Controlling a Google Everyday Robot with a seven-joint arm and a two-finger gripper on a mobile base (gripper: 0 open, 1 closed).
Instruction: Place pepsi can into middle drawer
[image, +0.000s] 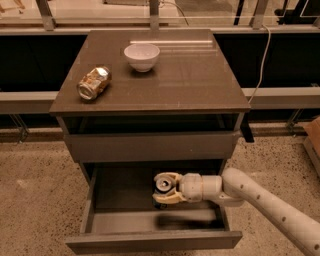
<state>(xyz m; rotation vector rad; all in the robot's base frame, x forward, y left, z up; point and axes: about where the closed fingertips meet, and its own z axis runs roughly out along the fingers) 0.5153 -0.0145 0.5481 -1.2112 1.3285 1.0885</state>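
Note:
The pepsi can (163, 184) shows its silver top and dark body. It stands upright in my gripper (160, 189), whose cream fingers (169, 177) are shut around it. The gripper reaches in from the right, inside the pulled-out middle drawer (150, 241). The can sits right of the drawer's middle, low over or on the drawer floor (120, 192); I cannot tell if it touches.
A crushed gold-silver can (93, 83) lies on the cabinet top (190, 85) at the left, and a white bowl (142, 56) stands at the back. The upper drawer front (150, 146) is closed. Speckled floor lies on both sides.

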